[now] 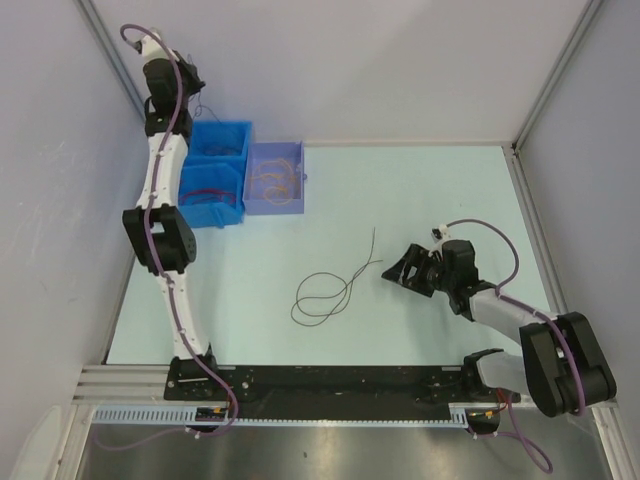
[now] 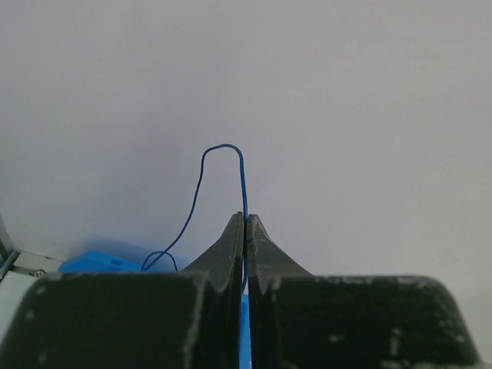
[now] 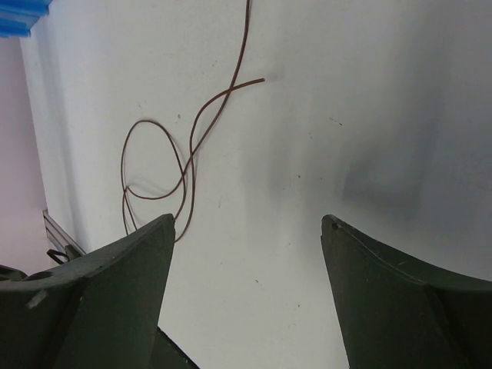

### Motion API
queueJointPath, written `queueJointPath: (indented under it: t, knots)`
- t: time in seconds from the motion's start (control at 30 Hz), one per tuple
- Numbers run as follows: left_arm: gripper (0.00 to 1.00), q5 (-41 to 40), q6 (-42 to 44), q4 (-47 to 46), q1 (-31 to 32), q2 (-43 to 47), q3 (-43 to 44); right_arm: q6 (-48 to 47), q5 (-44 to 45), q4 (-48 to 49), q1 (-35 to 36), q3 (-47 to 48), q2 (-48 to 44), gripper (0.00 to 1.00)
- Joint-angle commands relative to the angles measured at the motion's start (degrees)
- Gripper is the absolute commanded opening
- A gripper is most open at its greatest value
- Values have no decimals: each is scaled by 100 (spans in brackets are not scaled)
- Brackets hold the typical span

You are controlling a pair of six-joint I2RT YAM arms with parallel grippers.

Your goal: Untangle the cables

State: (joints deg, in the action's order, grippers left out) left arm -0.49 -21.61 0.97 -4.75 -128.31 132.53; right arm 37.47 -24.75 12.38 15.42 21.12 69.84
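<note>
Pale green table (image 1: 400, 200), plain grey walls (image 1: 400, 70). Left gripper (image 2: 244, 219), at 11 o'clock above the blue bins (image 1: 222, 140), jaws clamped on a blue cable (image 2: 243, 173). Right gripper (image 3: 247, 221) jaws apart; a dark cable (image 3: 191, 152) lies mid-table at its 10 o'clock.

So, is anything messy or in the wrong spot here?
Yes. One dark cable lies loose in loops on the table, outside the blue bins and lilac bin where other cables sit. The open right claw is beside it. The left claw pinches a blue cable.
</note>
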Motion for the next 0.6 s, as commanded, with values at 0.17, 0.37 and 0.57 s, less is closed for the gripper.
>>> queueJointPath:
  t: [0.17,0.37,0.57]
  knots:
    - [6,103,7,-353,1,-125,63,-100,58,273,22,6,188,81]
    - [99,-179,139,-546,-8,306,-622,-100,67,265,22,23,196,81]
    - [100,-355,131,-396,10,702,-825,-117,76,238,23,23,196,81]
